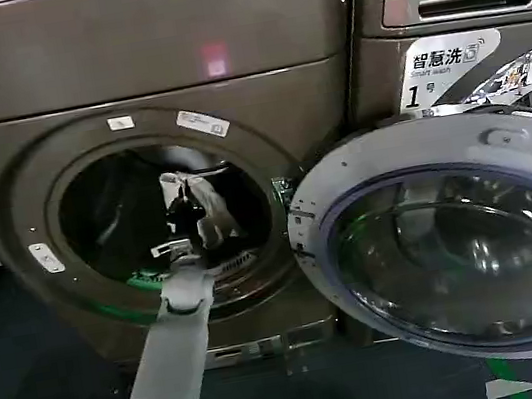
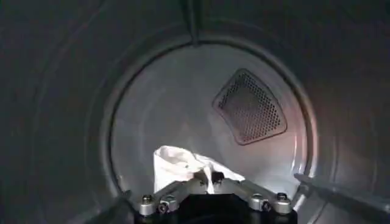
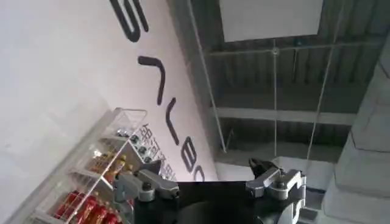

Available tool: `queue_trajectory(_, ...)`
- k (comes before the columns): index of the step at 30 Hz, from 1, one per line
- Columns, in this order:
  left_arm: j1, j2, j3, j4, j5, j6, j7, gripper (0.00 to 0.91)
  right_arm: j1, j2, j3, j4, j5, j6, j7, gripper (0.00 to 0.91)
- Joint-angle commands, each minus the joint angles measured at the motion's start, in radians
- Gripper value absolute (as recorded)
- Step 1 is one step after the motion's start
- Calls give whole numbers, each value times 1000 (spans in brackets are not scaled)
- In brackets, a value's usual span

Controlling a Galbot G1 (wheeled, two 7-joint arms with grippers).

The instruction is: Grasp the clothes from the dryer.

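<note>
Now left tool [image 2: 210,181] pinches white cloth [image 2: 177,165] inside dryer drum [image 2: 183,103].

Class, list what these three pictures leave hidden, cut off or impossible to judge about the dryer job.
1. Head view: the drum floor under the white cloth is lost in shadow.
2. Left wrist view: the left claw covers the cloth's lower part, so its full extent is unknown.
3. Right wrist view: the right claw points at the ceiling, so its position relative to the dryer is not shown.
</note>
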Motion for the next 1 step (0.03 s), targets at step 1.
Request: queue_trajectory(1,-1,3,-11,3,-5,8,68,0,1,1,-2,1,-1,0,-2,907)
